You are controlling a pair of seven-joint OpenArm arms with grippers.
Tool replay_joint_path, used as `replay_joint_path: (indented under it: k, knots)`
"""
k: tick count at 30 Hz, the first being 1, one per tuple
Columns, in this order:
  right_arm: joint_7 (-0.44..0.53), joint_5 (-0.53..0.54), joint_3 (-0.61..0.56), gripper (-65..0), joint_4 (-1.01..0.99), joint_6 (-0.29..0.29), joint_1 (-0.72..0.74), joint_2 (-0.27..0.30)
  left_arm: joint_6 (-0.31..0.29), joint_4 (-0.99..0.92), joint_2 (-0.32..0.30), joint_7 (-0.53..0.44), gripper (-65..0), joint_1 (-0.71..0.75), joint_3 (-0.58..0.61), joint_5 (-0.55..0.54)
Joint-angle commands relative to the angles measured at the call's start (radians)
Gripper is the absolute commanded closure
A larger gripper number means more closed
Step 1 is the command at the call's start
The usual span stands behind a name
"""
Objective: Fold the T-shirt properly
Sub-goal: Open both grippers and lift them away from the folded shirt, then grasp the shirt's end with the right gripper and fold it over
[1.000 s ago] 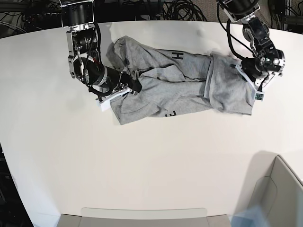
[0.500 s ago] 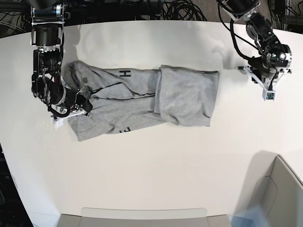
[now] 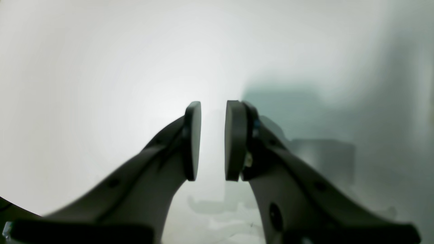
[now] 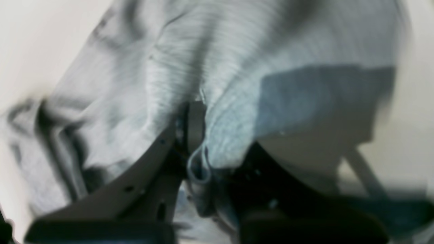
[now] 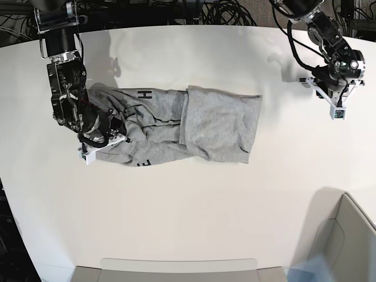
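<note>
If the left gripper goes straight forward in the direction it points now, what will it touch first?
Probably only the bare white table. The left gripper is open with nothing between its fingers, and nothing else shows ahead; depth is unclear.

The T-shirt [image 5: 194, 123] is heather grey with black block letters, an "H" showing near its upper edge and part of another letter near its lower edge. It lies on a plain white table [image 5: 188, 211]. Both arms are black with white fingers.

We see a robotics lab. A bare white table [image 5: 176, 211] fills the frame. Tangled black cables [image 5: 205, 10] crowd the top edge.
</note>
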Motion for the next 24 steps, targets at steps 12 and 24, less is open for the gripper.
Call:
replay_joint_path:
  k: [12, 24]
  knots:
    - [-0.001, 0.015, -0.251, 0.0, 0.174, -0.167, 0.101, -0.044, 0.003, 0.017, -0.036, -0.012, -12.1, -0.004, -0.006, 0.004]
    - [-0.053, -0.194, -0.563, 0.0, 0.163, -0.218, 0.288, -0.213, 0.003, 0.018, -0.036, -0.012, -12.1, 0.025, -0.007, 0.004]
